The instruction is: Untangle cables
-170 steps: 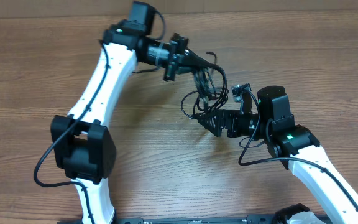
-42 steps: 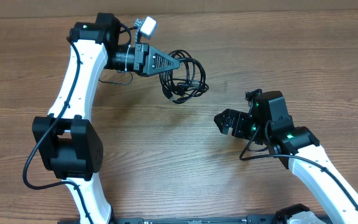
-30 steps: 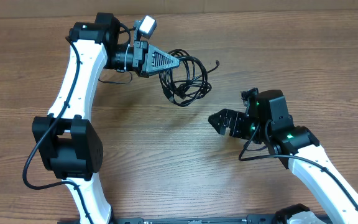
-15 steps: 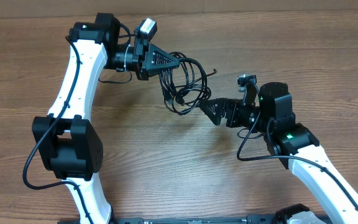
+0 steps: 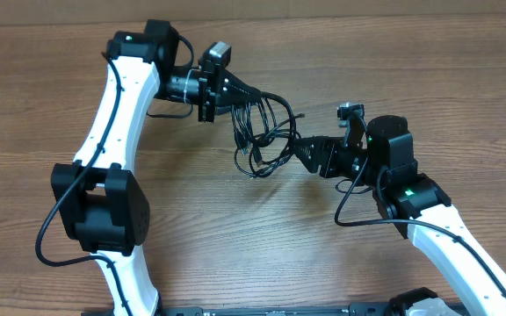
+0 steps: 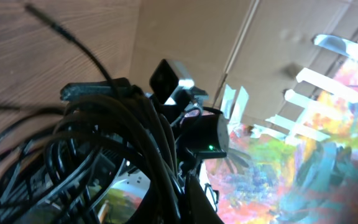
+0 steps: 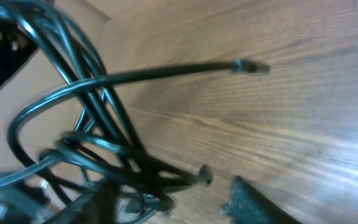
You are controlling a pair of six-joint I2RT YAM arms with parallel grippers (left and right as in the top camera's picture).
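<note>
A second earlier the right gripper (image 5: 299,151) had stood close to the tangle of thin black cords (image 5: 262,139), its fingers spread wide; it had since moved toward the far side until its tips lay in the bundle's right edge, and the fingers stood closer together. The left gripper (image 5: 238,89) had rolled about its wrist and shifted slightly right, so the cords hung more to the near side than before, above the brown wood-grain table (image 5: 235,246), between the two arms.

The overhead view showed the left gripper clamped tight on the far-left top of the cords; the left wrist view confirmed only a dense mass of strands (image 6: 117,143) crowding the lens, with a black housing bearing a green light (image 6: 204,134) beyond them.

The right wrist view alone showed the loops (image 7: 104,93) reaching down between the right gripper's partly parted fingers (image 7: 253,202); one straight strand ran right to a small plug tip (image 7: 247,65) over the table (image 7: 303,112), and a second plug end (image 7: 202,174) sat lower; whether the fingers already pinched any strand could not be told.
</note>
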